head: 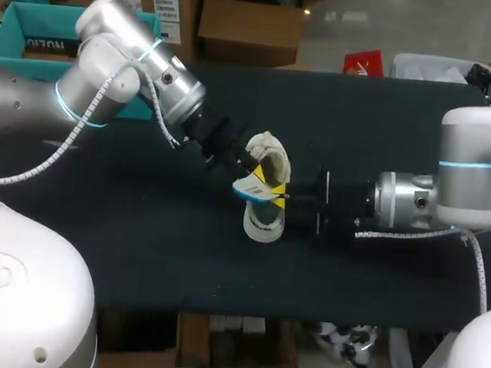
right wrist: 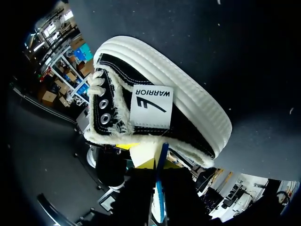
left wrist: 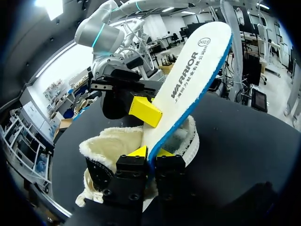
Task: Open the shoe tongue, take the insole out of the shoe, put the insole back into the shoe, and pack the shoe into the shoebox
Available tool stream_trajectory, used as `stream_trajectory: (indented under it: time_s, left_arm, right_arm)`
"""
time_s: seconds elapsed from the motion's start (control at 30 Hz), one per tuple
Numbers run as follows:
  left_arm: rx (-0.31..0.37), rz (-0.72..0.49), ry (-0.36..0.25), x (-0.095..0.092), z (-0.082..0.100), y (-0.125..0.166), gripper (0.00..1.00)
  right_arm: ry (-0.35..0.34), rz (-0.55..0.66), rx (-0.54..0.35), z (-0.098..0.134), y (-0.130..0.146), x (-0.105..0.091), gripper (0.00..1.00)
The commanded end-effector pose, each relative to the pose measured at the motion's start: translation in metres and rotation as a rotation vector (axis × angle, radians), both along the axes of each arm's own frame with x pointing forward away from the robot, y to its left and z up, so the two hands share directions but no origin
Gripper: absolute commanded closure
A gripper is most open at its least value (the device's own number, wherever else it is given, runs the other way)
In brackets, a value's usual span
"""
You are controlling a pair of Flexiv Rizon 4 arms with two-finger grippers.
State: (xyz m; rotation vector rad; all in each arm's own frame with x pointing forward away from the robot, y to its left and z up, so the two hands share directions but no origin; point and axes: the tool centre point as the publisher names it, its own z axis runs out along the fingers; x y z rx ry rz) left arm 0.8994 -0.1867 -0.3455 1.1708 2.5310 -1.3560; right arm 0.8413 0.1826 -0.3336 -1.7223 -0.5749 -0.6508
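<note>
A black high-top shoe point(head: 263, 225) with white sole and fleece lining lies mid-table. A white insole point(head: 252, 191) with a blue edge sticks up out of its opening. My left gripper point(head: 248, 174) comes in from the back left and is shut on one end of the insole point(left wrist: 195, 70), its own tips point(left wrist: 151, 152) just above the shoe's lining point(left wrist: 110, 143). My right gripper point(head: 278, 191) comes in from the right and pinches the insole farther along point(left wrist: 149, 113). In the right wrist view the insole's edge point(right wrist: 161, 165) runs between my right gripper point(right wrist: 157, 165), with the shoe point(right wrist: 188, 108) just ahead.
The teal shoebox point(head: 33, 37) stands at the back left, partly hidden behind my left arm. The black table point(head: 135, 243) shows bare cloth in front of the shoe and to both sides of it.
</note>
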Motion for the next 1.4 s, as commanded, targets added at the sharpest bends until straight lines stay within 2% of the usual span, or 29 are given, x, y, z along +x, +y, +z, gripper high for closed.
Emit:
stream_trajectory:
  time_s: [0.03, 0.07, 0.1, 0.13, 0.3, 0.4, 0.47, 0.6, 0.63, 0.7, 0.77, 0.8, 0.83, 0.93, 0.97, 1.0, 1.03, 1.07, 1.1, 1.13, 1.17, 1.2, 1.27, 1.3, 1.33, 1.37, 1.4]
  left_arm:
    - [-0.016, -0.018, 0.018, 0.005, -0.001, 0.002, 0.55]
    - [-0.025, -0.024, 0.017, 0.002, 0.002, 0.005, 0.28]
    - [-0.035, -0.027, 0.013, -0.001, 0.005, 0.007, 0.09]
    - [-0.044, -0.031, 0.005, -0.004, 0.009, 0.01, 0.01]
    - [-0.1, -0.07, -0.018, -0.024, 0.025, 0.02, 0.0]
    - [-0.118, -0.09, -0.034, -0.035, 0.03, 0.022, 0.11]
    - [-0.125, -0.095, -0.044, -0.039, 0.032, 0.021, 0.29]
    - [-0.131, -0.099, -0.059, -0.045, 0.032, 0.014, 0.35]
    - [-0.134, -0.1, -0.058, -0.046, 0.032, 0.012, 0.42]
    - [-0.141, -0.095, -0.064, -0.047, 0.032, 0.009, 0.62]
    - [-0.142, -0.095, -0.065, -0.048, 0.032, 0.007, 0.69]
    - [-0.143, -0.094, -0.065, -0.048, 0.032, 0.006, 0.77]
    - [-0.142, -0.089, -0.069, -0.048, 0.032, 0.005, 1.0]
    - [-0.134, -0.074, -0.077, -0.048, 0.031, 0.004, 1.0]
    - [-0.133, -0.071, -0.078, -0.048, 0.03, 0.004, 1.0]
    - [-0.131, -0.066, -0.079, -0.047, 0.03, 0.004, 1.0]
    - [-0.13, -0.062, -0.081, -0.048, 0.029, 0.004, 1.0]
    - [-0.13, -0.059, -0.082, -0.048, 0.029, 0.004, 1.0]
    - [-0.13, -0.055, -0.083, -0.048, 0.029, 0.004, 1.0]
    - [-0.131, -0.045, -0.086, -0.047, 0.028, 0.004, 1.0]
    - [-0.131, -0.042, -0.086, -0.047, 0.028, 0.003, 1.0]
    - [-0.13, -0.037, -0.089, -0.047, 0.028, 0.003, 1.0]
    - [-0.13, -0.033, -0.089, -0.047, 0.027, 0.002, 1.0]
    - [-0.127, -0.027, -0.095, -0.048, 0.026, 0.001, 1.0]
    - [-0.126, -0.026, -0.095, -0.048, 0.026, 0.0, 1.0]
    - [-0.126, -0.025, -0.096, -0.048, 0.026, -0.001, 1.0]
    - [-0.127, -0.018, -0.101, -0.049, 0.025, -0.002, 1.0]
  right_arm:
    - [0.006, 0.001, -0.011, -0.005, 0.001, 0.005, 1.0]
    - [0.005, 0.0, -0.011, -0.005, 0.0, 0.005, 1.0]
    - [0.004, -0.001, -0.01, -0.005, -0.001, 0.005, 1.0]
    - [0.003, -0.007, -0.018, -0.005, -0.002, 0.005, 1.0]
    - [-0.007, -0.022, -0.019, -0.005, -0.007, 0.003, 1.0]
    - [-0.011, -0.027, -0.019, -0.005, -0.01, 0.003, 1.0]
    - [-0.013, -0.029, -0.018, -0.006, -0.011, 0.004, 1.0]
    - [-0.016, -0.027, -0.012, -0.006, -0.011, 0.005, 1.0]
    - [-0.016, -0.026, -0.011, -0.007, -0.011, 0.005, 1.0]
    - [-0.014, -0.025, -0.009, -0.007, -0.011, 0.006, 1.0]
    - [-0.014, -0.025, -0.007, -0.008, -0.011, 0.005, 1.0]
    - [-0.014, -0.025, -0.006, -0.008, -0.012, 0.005, 1.0]
    - [-0.013, -0.024, -0.004, -0.008, -0.012, 0.004, 1.0]
    - [-0.018, -0.02, -0.006, -0.005, -0.011, -0.001, 1.0]
    - [-0.024, -0.022, -0.015, -0.002, -0.011, -0.004, 0.74]
    - [-0.028, -0.03, -0.026, 0.001, -0.011, -0.007, 0.52]
    - [-0.031, -0.037, -0.034, 0.005, -0.011, -0.01, 0.15]
    - [-0.035, -0.04, -0.038, 0.008, -0.012, -0.013, 0.05]
    - [-0.041, -0.046, -0.048, 0.012, -0.012, -0.016, 0.03]
    - [-0.039, -0.049, -0.059, 0.015, -0.012, -0.019, 0.11]
    - [-0.042, -0.05, -0.064, 0.018, -0.012, -0.021, 0.34]
    - [-0.045, -0.049, -0.068, 0.02, -0.011, -0.022, 0.52]
    - [-0.052, -0.049, -0.088, 0.024, -0.01, -0.025, 0.67]
    - [-0.055, -0.048, -0.097, 0.025, -0.008, -0.026, 0.79]
    - [-0.057, -0.042, -0.099, 0.026, -0.006, -0.026, 0.95]
    - [-0.057, -0.036, -0.101, 0.025, -0.005, -0.026, 1.0]
    - [-0.057, -0.033, -0.103, 0.025, -0.004, -0.025, 1.0]
